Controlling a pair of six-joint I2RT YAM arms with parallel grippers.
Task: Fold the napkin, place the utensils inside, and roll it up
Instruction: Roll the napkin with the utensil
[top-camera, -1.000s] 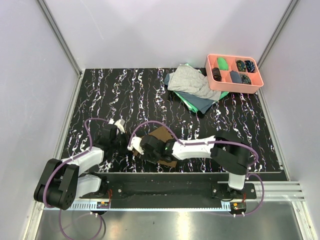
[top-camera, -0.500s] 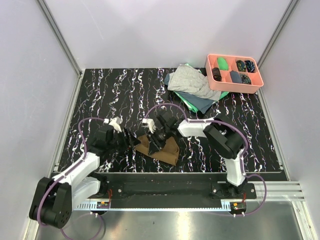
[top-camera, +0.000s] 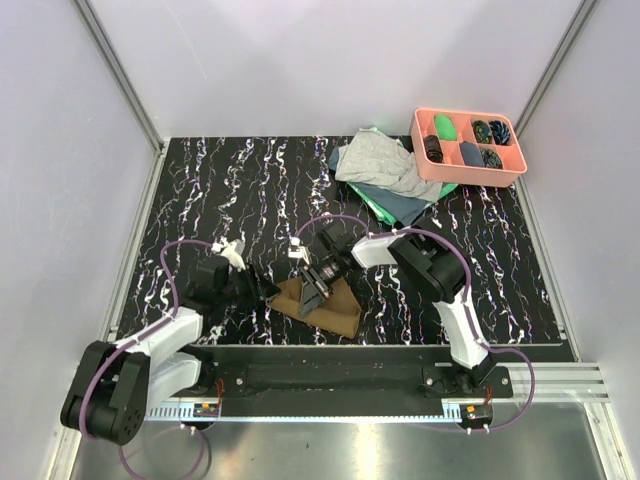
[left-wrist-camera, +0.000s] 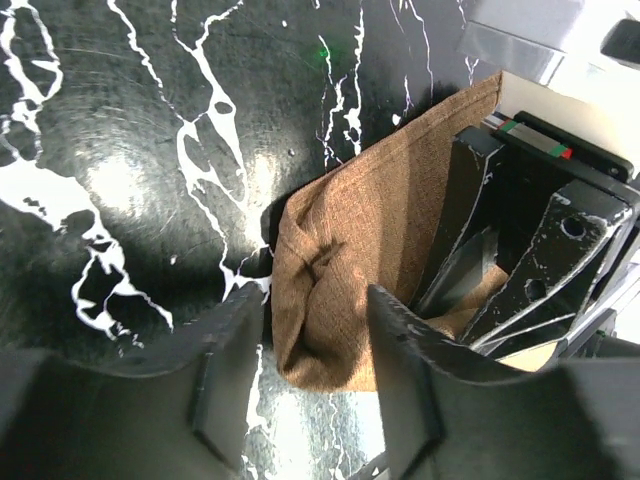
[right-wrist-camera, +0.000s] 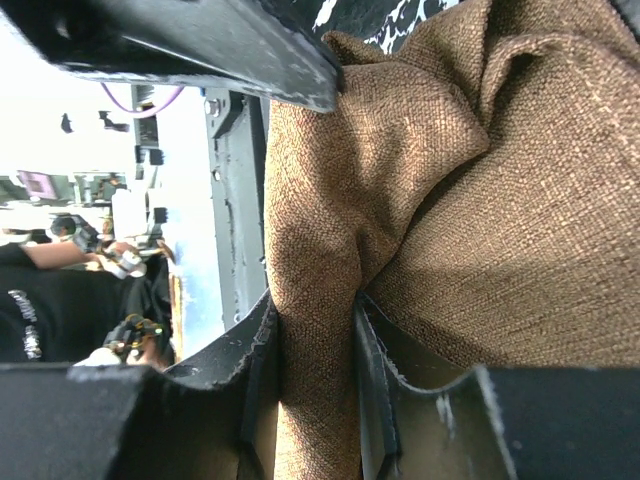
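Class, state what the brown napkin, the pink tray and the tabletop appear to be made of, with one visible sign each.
The napkin: coarse woven cloth, matte; individual threads and soft creases show.
The tray: probably moulded plastic, smooth, uniformly pink with rounded walls.
The tabletop: glossy black marble pattern with light glare; real stone or printed laminate cannot be told.

The right gripper (right-wrist-camera: 315, 340) pinches a raised fold of the brown napkin (right-wrist-camera: 480, 200) between its fingers.
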